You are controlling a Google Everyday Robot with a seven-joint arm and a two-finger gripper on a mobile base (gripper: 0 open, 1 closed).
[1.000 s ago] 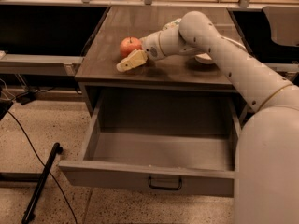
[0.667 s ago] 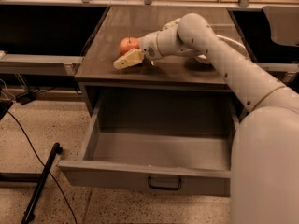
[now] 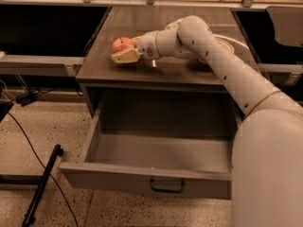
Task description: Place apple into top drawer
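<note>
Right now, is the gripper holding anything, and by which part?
Cannot be told: the gripper sits against the apple, at its near side, on the cabinet top; no firm grip shows.

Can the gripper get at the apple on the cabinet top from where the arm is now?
Likely yes: the gripper sits right against the near side of the apple on the cabinet top, with nothing between them. Whether it grips the apple is unclear.
</note>
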